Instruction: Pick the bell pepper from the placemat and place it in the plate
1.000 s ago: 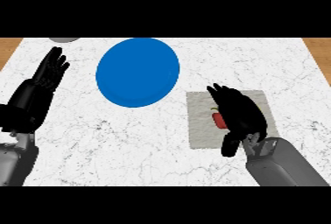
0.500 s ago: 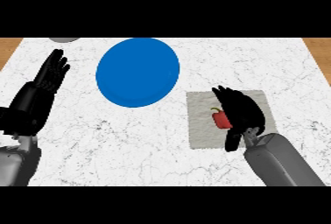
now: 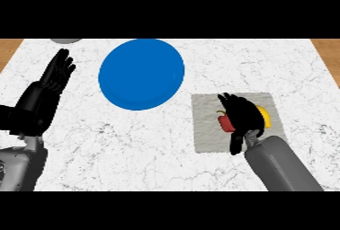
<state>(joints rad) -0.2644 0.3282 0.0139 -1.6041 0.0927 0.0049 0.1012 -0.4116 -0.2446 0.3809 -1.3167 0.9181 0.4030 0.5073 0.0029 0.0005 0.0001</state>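
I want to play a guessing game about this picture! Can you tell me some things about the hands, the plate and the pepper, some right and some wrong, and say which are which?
1. The round blue plate has the pepper on it. False: nothing lies on the plate.
2. The red and yellow bell pepper is over the grey square placemat. True.
3. The black right hand is open over the bell pepper. True.
4. The black left hand is touching the plate. False: it rests open at the left, apart from the plate.
5. The placemat lies left of the plate. False: it lies to the plate's right, nearer the robot.
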